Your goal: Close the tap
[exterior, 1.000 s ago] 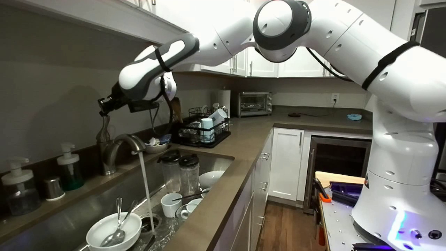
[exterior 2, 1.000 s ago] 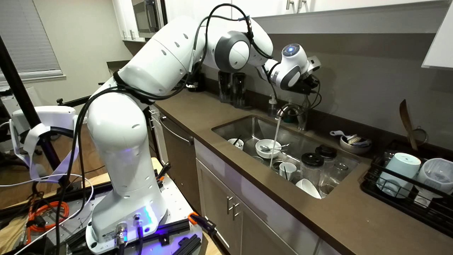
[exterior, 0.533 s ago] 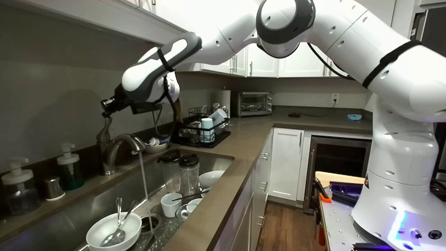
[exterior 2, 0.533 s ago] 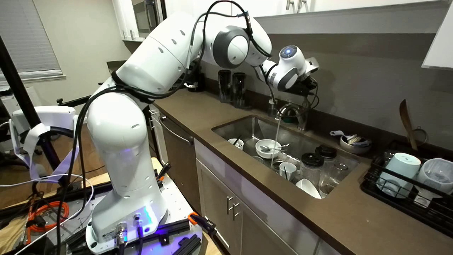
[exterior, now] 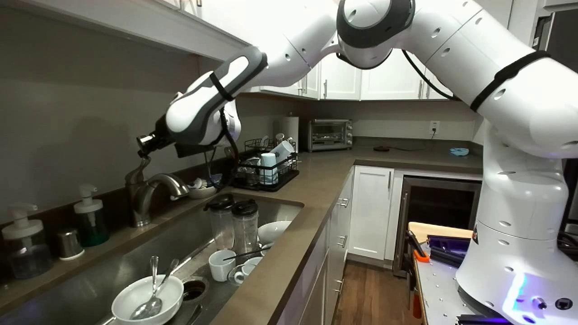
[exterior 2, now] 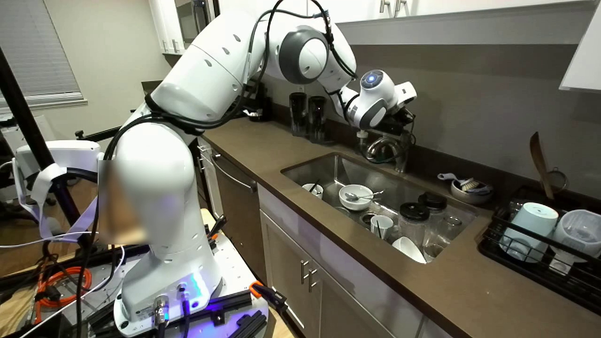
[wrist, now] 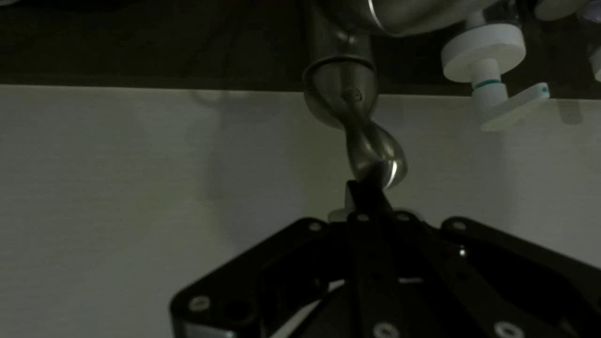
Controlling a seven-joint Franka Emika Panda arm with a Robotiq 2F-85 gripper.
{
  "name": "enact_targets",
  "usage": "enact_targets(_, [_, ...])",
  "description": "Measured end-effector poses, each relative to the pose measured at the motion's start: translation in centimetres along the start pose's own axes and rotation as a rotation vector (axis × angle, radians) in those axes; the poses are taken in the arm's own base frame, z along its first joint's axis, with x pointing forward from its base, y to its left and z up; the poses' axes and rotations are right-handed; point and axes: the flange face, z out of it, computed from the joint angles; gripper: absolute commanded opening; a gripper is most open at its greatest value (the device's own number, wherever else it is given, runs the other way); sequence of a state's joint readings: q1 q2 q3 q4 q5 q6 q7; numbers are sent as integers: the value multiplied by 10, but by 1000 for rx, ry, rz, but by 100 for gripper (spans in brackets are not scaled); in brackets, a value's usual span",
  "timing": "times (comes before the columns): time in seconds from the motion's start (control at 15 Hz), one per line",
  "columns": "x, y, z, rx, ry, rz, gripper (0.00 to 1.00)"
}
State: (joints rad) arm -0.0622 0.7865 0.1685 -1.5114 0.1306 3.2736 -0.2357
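Note:
The tap (exterior: 151,194) is a metal faucet with a curved spout at the back of the sink, seen in both exterior views (exterior 2: 401,164). No water runs from its spout. Its lever handle (exterior: 137,174) leans forward toward the sink side. My gripper (exterior: 143,154) is at the top end of the lever. In the wrist view my gripper (wrist: 368,188) has its dark fingers together, with the tips against or just in front of the lever's rounded end (wrist: 371,145). The dark picture hides whether the fingers pinch the lever's tip; they look shut on each other.
Soap dispensers (exterior: 90,216) stand beside the tap. The sink holds a white bowl (exterior: 124,304) with spoons, lidded bottles (exterior: 245,225) and mugs (exterior: 221,266). The wall lies behind the tap. A dish rack (exterior: 266,174) stands on the counter (exterior: 325,180), and cabinets hang above.
My gripper has moved down and forward over the sink side. The lever has tilted down with it from nearly upright. The water stream thinned and has stopped.

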Motion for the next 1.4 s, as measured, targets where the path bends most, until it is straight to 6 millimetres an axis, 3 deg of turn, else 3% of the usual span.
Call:
enact_targets(0.4, [-18,-3,-16,-37,121,13,0])
enact_targets(0.87, [22,15,-49,-90,167,35,0])
enact_targets(1.13, [32,25,-72,-112,173,43,0])
enact_targets(1.4, [33,20,-94,-117,164,44,0])
